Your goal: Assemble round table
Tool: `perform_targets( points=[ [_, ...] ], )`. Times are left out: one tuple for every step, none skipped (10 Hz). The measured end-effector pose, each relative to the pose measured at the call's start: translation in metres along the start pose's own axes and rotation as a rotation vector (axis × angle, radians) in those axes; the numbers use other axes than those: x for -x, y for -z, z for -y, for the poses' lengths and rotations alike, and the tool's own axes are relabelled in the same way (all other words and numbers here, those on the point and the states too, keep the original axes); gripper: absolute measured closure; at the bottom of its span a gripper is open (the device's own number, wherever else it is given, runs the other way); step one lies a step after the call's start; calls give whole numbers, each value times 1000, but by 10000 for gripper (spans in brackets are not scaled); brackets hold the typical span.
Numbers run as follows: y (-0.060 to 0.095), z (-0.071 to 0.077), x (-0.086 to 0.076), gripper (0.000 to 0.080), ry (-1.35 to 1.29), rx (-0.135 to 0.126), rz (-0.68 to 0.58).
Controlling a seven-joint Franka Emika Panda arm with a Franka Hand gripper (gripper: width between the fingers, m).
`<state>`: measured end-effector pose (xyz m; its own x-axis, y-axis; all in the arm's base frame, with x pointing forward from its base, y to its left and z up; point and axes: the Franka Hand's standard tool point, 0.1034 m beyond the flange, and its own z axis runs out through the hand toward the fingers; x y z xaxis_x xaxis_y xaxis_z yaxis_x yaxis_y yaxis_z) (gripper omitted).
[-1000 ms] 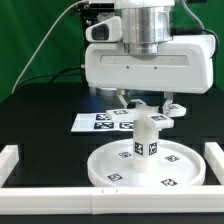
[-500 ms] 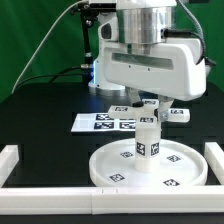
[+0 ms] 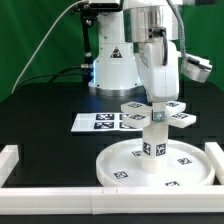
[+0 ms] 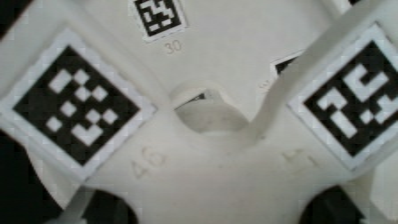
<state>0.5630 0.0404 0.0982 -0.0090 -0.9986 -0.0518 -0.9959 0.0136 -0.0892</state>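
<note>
The large rimmed round disc point(image 3: 125, 165) lies flat on the black table at the front. The short thick leg point(image 3: 154, 142) stands upright on its middle. A white cross-shaped base piece with tagged lobes point(image 3: 178, 118) sits on top of the leg. My gripper point(image 3: 156, 99) reaches straight down onto that piece and is shut on it. In the wrist view the base piece point(image 4: 214, 150) fills the frame, with tags on its lobes and a gap between them. My gripper point(image 4: 222, 207) shows only as dark fingers point(image 4: 102, 207) on either side of the white part.
The marker board point(image 3: 98, 121) lies flat behind the disc, towards the exterior view's left. White border walls run along the front point(image 3: 50, 197), the left point(image 3: 8, 158) and the right point(image 3: 216, 155). The arm's base point(image 3: 112, 65) stands at the back.
The wrist has turned about its vertical axis over the leg, and the wide hand body now faces edge-on. The tagged base piece has turned with it. The disc has shifted slightly right.
</note>
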Motion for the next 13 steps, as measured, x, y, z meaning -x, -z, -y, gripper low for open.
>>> perform_targets(
  points=[
    [-1, 0, 1, 281, 9, 1, 2],
    [0, 0, 1, 178, 21, 0, 2],
    [8, 2, 1, 158, 97, -9, 12],
    [21, 5, 1, 158, 137, -30, 27],
    [31, 5, 3, 151, 184, -33, 37],
    [33, 6, 6, 151, 286, -35, 34],
    [31, 5, 5, 151, 374, -33, 33],
    [31, 5, 5, 150, 434, -34, 32],
    [31, 5, 5, 150, 504, -35, 31],
    [31, 5, 3, 150, 665, -37, 26],
    [31, 5, -1, 150, 851, -40, 22],
    [31, 5, -1, 150, 1036, -38, 19],
    [31, 4, 2, 150, 1189, -36, 19]
  ],
)
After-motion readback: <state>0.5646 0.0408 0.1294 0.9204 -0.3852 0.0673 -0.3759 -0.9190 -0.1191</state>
